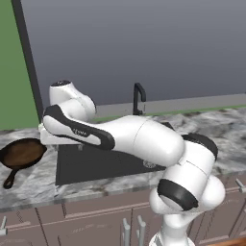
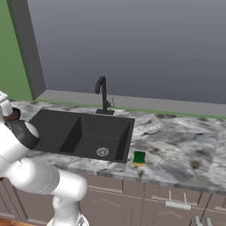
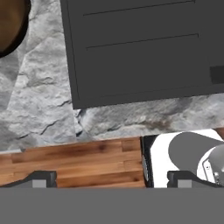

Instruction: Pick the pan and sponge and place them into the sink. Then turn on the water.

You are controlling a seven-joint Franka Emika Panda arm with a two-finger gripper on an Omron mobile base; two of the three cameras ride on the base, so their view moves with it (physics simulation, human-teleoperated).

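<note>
Above the marble counter's front edge [image 3: 39, 118], the two-finger gripper [image 3: 109, 179] hangs with its tips spread wide, holding nothing. Beyond lies the matte black sink [image 3: 140, 52]; the dark round skillet [image 1: 21, 154] rests left of it, the yellow-green sponge [image 2: 139, 158] right.

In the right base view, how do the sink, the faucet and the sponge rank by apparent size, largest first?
1. sink
2. faucet
3. sponge

The sponge lies nearer the camera, yet it looks clearly smallest.
</note>
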